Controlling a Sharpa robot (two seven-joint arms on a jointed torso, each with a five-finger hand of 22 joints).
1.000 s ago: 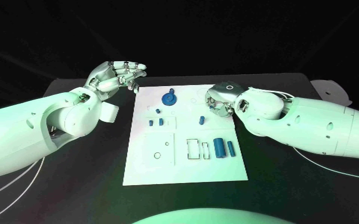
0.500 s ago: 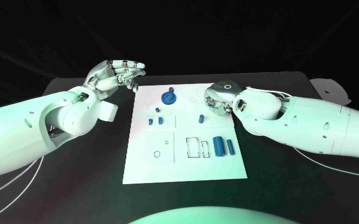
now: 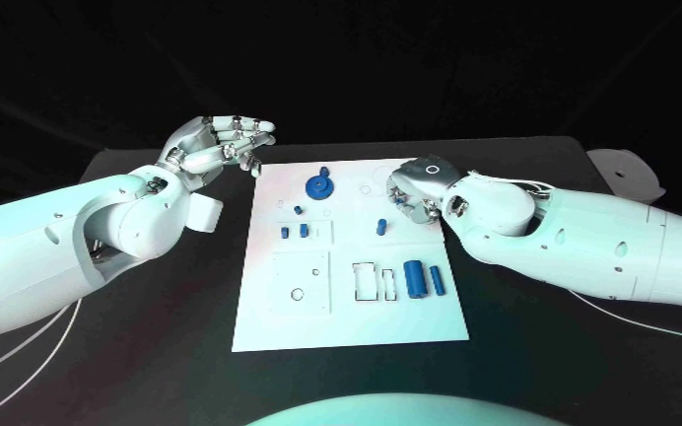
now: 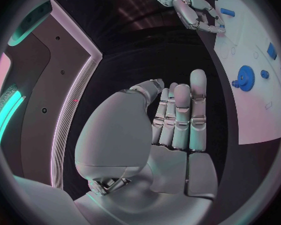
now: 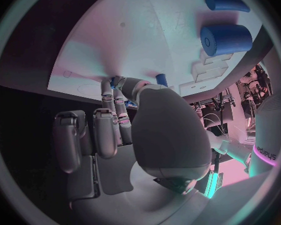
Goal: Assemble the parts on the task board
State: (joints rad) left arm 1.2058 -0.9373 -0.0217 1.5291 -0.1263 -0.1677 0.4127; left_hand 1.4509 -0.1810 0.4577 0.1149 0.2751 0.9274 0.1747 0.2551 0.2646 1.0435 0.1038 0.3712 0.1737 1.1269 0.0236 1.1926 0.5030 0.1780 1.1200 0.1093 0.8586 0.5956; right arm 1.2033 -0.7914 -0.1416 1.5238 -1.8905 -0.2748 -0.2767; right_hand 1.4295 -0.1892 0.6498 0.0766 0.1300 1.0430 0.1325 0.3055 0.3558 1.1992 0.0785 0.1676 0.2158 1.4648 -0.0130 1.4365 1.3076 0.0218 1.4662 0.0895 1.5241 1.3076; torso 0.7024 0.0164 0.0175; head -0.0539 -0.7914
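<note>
The silver left hand (image 3: 221, 147) is hovering empty, fingers loosely curled, off the far-left corner of the white rectangular task board (image 3: 356, 322) (long axis near-to-far). The silver right hand (image 3: 417, 189) is reaching down over its right edge; grasp unclear.

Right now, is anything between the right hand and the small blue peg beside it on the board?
Nothing visible. The right hand hangs over the board's right edge, and only bare white board lies between it and the peg.
</note>
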